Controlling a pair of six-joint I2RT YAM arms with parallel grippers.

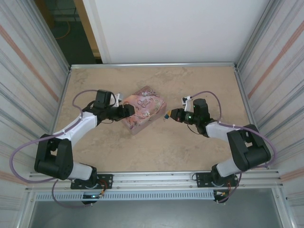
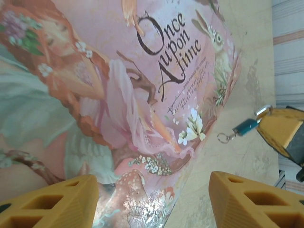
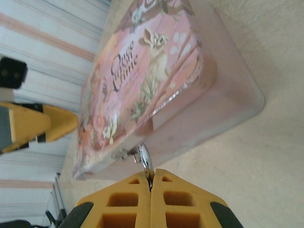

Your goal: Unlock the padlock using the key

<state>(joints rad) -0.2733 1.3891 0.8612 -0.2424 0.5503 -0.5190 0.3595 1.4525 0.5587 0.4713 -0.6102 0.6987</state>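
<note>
The padlock (image 2: 244, 127) was off the tabletop, just beside the right-hand corner of the pink "Once upon a time" tin (image 1: 144, 109), apart from its side wall. Your right claw (image 3: 151, 176) was closed tight on it: the two yellow fingers were pressed flat together with a silvery metal part (image 3: 145, 159) of the lock pinched at their tips. From the left wrist you could see the blue body sticking out of that claw towards the tin, with a small wire ring (image 2: 223, 138) hanging at the end nearest the tin. Whether that ring touched the tin, the pictures did not settle.

The tin itself lay flat on the beige tabletop (image 1: 190, 147), turned at an angle, lid up and closed, between your two arms.

Your left claw (image 2: 153, 183) was at the opposite, left side of the tin, its jaws standing wide. One yellow finger (image 2: 52, 204) was over the painted lid, and so was the other (image 2: 256, 199). It gripped nothing, and you could not tell whether either finger touched the lid.
</note>
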